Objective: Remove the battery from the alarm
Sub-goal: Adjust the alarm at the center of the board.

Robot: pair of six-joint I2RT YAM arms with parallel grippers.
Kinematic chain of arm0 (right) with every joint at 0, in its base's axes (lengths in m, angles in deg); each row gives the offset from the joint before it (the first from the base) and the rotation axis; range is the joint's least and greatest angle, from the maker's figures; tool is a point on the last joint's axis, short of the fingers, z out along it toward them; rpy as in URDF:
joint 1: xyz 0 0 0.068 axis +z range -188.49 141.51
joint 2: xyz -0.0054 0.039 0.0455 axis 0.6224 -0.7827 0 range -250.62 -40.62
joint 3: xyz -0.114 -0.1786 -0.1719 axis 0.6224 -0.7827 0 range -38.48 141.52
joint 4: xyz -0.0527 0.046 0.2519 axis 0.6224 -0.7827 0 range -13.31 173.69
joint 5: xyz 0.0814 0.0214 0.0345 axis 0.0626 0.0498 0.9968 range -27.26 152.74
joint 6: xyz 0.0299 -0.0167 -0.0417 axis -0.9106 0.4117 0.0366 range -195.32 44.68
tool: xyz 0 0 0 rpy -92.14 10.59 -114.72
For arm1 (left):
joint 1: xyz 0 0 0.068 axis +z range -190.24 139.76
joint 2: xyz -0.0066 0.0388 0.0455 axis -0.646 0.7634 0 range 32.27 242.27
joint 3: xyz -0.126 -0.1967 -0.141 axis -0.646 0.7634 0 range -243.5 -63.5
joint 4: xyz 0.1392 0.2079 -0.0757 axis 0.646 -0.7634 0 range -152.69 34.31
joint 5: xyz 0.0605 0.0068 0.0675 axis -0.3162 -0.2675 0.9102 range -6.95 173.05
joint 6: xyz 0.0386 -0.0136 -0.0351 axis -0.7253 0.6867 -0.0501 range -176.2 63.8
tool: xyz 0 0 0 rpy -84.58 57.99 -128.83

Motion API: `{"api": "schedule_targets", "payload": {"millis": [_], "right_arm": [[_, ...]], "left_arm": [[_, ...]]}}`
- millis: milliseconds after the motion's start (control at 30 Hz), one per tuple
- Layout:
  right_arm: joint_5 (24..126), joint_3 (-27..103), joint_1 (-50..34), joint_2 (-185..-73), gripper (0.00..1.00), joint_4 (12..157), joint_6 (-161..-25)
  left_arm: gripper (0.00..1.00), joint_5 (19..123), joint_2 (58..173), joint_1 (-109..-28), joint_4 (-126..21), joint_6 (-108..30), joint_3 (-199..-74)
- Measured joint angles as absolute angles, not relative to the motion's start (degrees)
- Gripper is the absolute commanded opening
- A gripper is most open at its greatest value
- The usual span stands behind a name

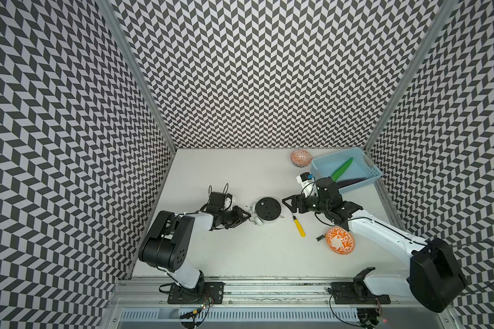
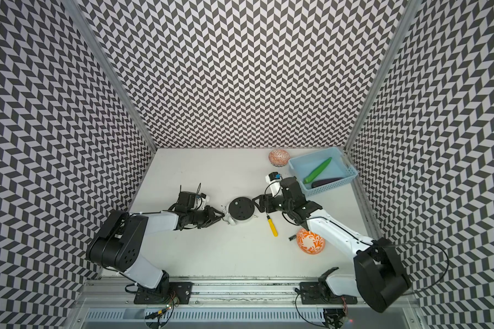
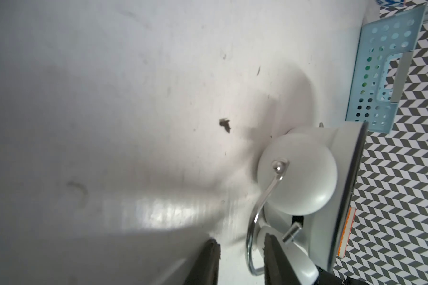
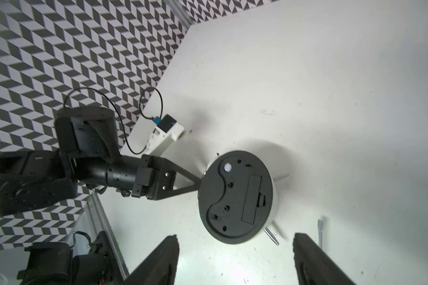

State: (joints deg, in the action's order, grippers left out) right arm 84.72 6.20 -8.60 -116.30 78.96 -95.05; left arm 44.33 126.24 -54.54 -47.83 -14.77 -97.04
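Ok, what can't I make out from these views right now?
- alarm dial: face down on the table in every view.
- Battery bay, right wrist view: black on black, lid or empty slot unclear.
- battery by the orange bowl: too small in both top views for markings.
- left gripper: fingers cut off by the left wrist view's edge; contact with the wire handle unclear.

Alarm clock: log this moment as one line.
alarm clock: face down, back up | battery: out, beside orange floral bowl | left hand: closing, at wire handle | right hand: open, empty
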Motion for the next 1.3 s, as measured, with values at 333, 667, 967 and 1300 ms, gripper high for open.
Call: {"api": "schedule_targets", "payload": {"millis": [333,667,967,1300], "right_arm": [[78.7,3.6,-1.7,-116.8,0.77,81.0,-88.6],[62.6,-9.8,15.6,-115.4,0.89,102.7,-67.2],[48.2,-10.2,22.9,-130.4,0.95,126.0,-56.5],[38.1,-9.0,23.6,-140.4,0.88,138.3,-52.6]], "left_arm": [[0.0,42.5,127.8,-54.9,-44.0,-10.1,-97.5],[0.0,46.2,110.6,-55.8,-55.8,-5.2,-99.6],[0.0,49.0,107.2,-60.4,-57.5,2.1,-99.9],[0.0,51.1,104.6,-63.2,-57.5,7.9,-99.9]]}}
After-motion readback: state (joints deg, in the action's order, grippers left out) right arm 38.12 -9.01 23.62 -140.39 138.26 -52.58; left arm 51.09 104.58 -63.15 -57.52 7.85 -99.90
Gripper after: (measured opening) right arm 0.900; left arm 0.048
